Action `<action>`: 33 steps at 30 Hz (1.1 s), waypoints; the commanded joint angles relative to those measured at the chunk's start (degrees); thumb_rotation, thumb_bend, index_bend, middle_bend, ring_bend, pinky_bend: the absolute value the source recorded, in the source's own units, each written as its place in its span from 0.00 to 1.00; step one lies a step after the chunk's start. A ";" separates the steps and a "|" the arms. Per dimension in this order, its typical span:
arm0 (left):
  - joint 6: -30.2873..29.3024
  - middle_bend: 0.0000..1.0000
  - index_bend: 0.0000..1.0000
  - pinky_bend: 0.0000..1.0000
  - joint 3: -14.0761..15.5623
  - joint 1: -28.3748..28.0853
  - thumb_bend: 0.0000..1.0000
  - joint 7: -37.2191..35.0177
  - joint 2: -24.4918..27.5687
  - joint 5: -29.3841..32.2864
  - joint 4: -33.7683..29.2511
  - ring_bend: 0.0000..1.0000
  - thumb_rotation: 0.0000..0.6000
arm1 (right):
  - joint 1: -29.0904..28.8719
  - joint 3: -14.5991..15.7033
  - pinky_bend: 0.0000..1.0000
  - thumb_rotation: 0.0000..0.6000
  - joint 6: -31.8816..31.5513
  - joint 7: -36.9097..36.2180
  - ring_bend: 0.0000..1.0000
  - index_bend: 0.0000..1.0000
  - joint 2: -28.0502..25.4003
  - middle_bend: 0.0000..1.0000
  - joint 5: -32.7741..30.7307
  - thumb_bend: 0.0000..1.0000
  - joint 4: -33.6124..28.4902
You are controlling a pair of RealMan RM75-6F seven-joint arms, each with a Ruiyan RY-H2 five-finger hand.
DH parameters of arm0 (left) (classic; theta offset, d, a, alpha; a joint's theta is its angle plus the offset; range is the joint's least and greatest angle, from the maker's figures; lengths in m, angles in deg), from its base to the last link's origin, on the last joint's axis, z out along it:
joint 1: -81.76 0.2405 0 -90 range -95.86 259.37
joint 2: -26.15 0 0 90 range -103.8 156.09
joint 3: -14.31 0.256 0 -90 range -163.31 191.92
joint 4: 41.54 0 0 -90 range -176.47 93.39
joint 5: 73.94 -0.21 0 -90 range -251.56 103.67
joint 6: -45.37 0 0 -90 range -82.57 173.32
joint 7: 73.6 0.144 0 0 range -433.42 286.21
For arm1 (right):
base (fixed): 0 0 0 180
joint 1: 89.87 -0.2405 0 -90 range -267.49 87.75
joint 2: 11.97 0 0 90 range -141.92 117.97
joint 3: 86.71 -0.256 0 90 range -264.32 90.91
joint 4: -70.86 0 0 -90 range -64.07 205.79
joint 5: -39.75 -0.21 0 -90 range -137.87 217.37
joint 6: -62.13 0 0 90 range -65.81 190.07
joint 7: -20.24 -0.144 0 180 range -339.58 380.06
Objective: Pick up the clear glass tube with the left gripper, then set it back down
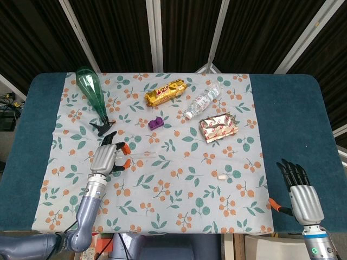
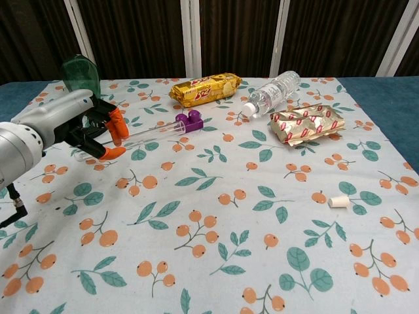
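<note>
My left hand grips one end of the clear glass tube between its orange-tipped fingers. The tube is off the cloth, slanting up to the right toward the purple brick. My right hand hangs at the lower right beside the table's front edge, fingers apart, holding nothing; the chest view does not show it.
On the flowered cloth lie a green glass bottle, a gold snack pack, a plastic water bottle, a red-and-gold foil packet and a small white cork.
</note>
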 commanded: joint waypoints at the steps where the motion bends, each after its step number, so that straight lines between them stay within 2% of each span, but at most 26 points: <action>1: 1.61 0.49 0.60 0.00 -0.10 -0.29 0.52 -2.39 0.55 -1.70 1.54 0.05 1.00 | -1.60 -1.30 0.00 1.00 1.66 2.38 0.00 0.00 0.98 0.00 -0.99 0.21 -0.30; 14: 5.84 0.49 0.61 0.00 -2.75 -2.46 0.53 -10.04 2.44 -5.52 2.06 0.05 1.00 | -8.85 -6.22 0.00 1.00 10.45 13.30 0.00 0.01 7.95 0.00 -8.45 0.21 -1.99; 16: 6.32 0.49 0.61 0.00 -3.55 -2.96 0.53 -10.85 2.58 -5.40 1.94 0.05 1.00 | -9.96 -7.04 0.00 1.00 11.52 14.75 0.00 0.07 9.13 0.01 -9.91 0.21 -1.86; 19: 6.80 0.49 0.61 0.00 -4.44 -3.60 0.53 -11.22 2.79 -4.94 1.68 0.05 1.00 | -11.12 -7.78 0.00 1.00 12.61 16.35 0.00 0.21 10.61 0.04 -11.70 0.21 -1.81; 22: 7.03 0.49 0.61 0.00 -5.18 -4.24 0.53 -11.40 3.27 -4.96 0.73 0.05 1.00 | -12.09 -7.18 0.00 1.00 14.27 18.41 0.00 0.31 12.09 0.07 -13.12 0.21 -1.65; 24: 7.10 0.49 0.61 0.00 -5.43 -4.41 0.53 -11.59 3.78 -5.00 -0.08 0.05 1.00 | -12.68 -6.80 0.00 1.00 15.10 19.44 0.00 0.34 13.07 0.08 -13.69 0.21 -0.85; 33: 6.87 0.49 0.61 0.00 -5.40 -4.60 0.53 -11.55 5.28 -4.24 -1.92 0.05 1.00 | -15.59 -4.68 0.00 1.00 19.21 20.16 0.01 0.38 15.20 0.11 -12.76 0.21 4.25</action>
